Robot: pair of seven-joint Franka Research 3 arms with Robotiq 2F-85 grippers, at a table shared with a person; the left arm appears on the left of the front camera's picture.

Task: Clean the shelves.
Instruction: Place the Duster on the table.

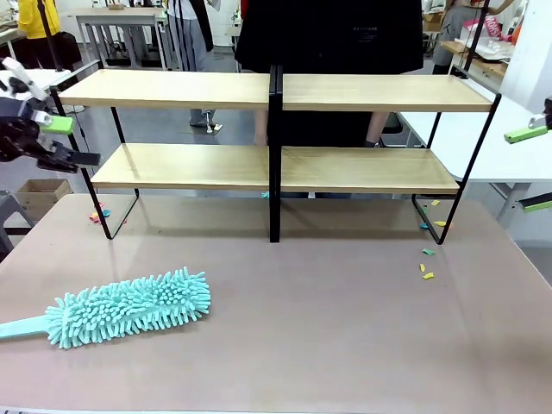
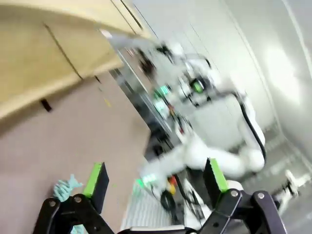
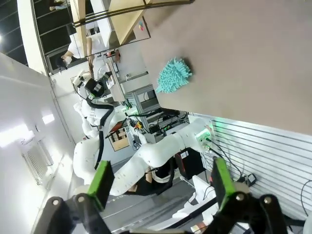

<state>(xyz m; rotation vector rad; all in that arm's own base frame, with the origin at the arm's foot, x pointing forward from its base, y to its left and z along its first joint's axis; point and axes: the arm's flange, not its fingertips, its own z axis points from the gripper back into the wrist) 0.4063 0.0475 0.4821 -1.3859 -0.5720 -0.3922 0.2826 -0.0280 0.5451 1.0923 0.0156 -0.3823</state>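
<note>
- While nothing is gripped, the front view lists: shelves (image 1: 276, 164) standing at the far side of the brown table (image 1: 345, 328), boards bare; duster (image 1: 129, 308) lying flat near the table's front left, handle running off the left edge; paper scraps (image 1: 426, 263) on the table by the rack's right foot and a few by its left foot.
- Left gripper (image 1: 59, 142), same view: at the left edge, level with the rack's left end, jaws spread wide, empty, touching nothing.
- Right gripper (image 1: 533, 168), same view: green pads at the right edge, well apart, holding nothing.
- Risk, judged: the left arm sits close to the rack's thin black frame; a swing down toward the duster could clip it and shift the rack.
- Left wrist view, blurred: fingers (image 2: 96, 179) wide apart, empty; a tuft of duster (image 2: 66, 187) shows beside one pad; wood boards (image 2: 48, 53) top left.
- Risk, judged: a pinch on the fluffy head rather than the handle would slip.
- Right wrist view: fingers (image 3: 103, 179) wide, empty; duster (image 3: 174, 75) far off on the table; rack (image 3: 122, 19) at top.
</note>
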